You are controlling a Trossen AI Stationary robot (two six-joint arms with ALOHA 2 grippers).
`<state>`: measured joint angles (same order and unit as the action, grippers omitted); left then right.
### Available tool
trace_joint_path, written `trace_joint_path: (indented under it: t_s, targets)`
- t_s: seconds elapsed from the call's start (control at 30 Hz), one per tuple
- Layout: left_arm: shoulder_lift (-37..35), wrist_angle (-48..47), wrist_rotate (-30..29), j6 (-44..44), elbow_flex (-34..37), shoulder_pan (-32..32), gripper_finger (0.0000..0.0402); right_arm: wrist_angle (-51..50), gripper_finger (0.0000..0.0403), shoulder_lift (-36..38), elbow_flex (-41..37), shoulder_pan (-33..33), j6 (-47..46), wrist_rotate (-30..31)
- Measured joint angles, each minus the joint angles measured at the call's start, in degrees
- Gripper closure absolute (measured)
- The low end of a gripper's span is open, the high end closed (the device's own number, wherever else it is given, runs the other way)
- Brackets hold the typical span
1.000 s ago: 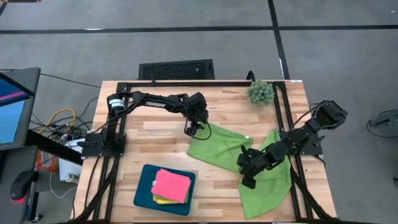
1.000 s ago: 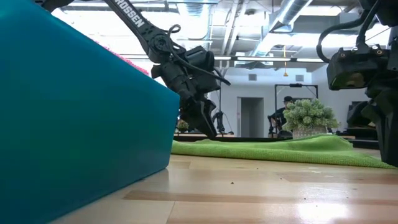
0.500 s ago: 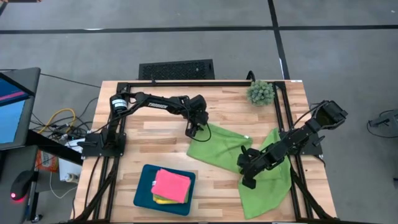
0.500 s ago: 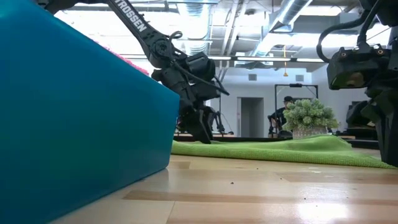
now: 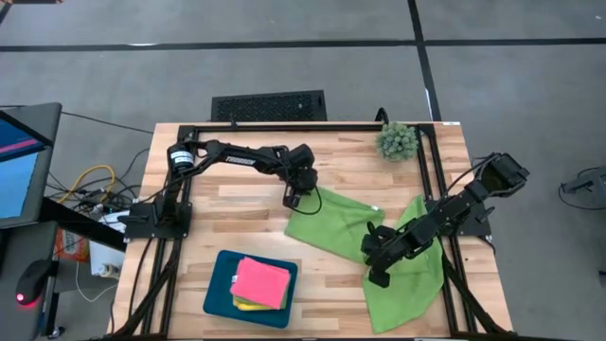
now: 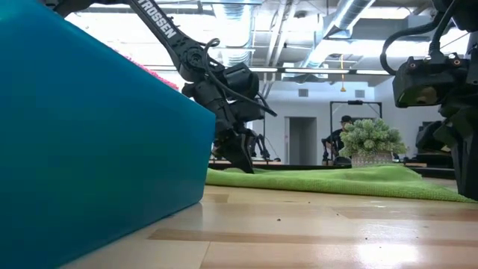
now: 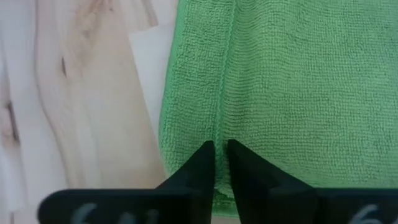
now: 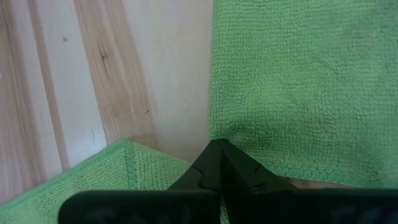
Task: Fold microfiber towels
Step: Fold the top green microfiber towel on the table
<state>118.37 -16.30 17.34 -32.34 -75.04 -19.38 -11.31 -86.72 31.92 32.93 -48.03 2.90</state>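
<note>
Two lime green microfiber towels (image 5: 333, 224) lie spread on the wooden worktop (image 5: 246, 204), seen from above; folded hot pink and yellow cloths (image 5: 260, 282) sit in a dark teal tray (image 5: 220, 284). Low view: the left end effector (image 6: 237, 155) meets the towel edge. Left wrist view: its fingers (image 7: 202, 163) are clenched on the hem. Right wrist view: the right end effector (image 8: 217, 152) is clamped on a towel corner.

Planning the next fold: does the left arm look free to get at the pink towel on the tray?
Probably yes: bare table lies between the left gripper and the pink towel, which tops the tray uncovered, but its fingers are pinching a green towel.
</note>
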Motion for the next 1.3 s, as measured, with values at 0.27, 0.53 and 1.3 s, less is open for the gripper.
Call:
trace_joint_path:
  t_s: [0.27,0.53,1.3]
  targets:
    - [0.0,-3.9,-0.2,2.5,-4.6,0.0,0.0399,0.0,0.0372,0.0,0.0,0.0,0.0,0.0]
    - [-0.1,-8.8,-1.6,2.3,-7.6,-0.1,0.0399,0.4,0.0366,1.4,-0.1,0.0,-3.8,0.0]
    - [0.7,0.3,-6.8,2.3,-5.8,-1.7,0.0383,-6.8,0.0367,8.3,0.3,0.0,-6.0,3.2]
